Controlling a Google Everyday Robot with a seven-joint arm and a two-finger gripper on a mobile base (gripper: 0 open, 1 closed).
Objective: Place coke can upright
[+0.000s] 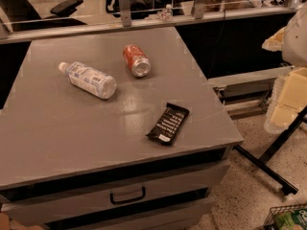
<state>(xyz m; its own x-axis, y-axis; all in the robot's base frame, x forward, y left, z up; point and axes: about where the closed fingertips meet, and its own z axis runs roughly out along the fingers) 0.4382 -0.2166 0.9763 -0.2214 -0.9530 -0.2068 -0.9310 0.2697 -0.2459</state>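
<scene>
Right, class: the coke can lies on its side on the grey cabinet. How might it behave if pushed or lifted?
Lying on its side, the coke can would probably roll if pushed across the smooth cabinet top. Its shiny metal wall may slip or dent under a hard squeeze. Small, so likely light. The claw is in view at the right edge.

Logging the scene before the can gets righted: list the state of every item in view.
coke can: lying on its side on the table
water bottle: lying on its side, cap on
snack bar: lying flat, wrapper closed
drawer: appears shut
gripper: at the right edge, beside the table, far from the can
</scene>
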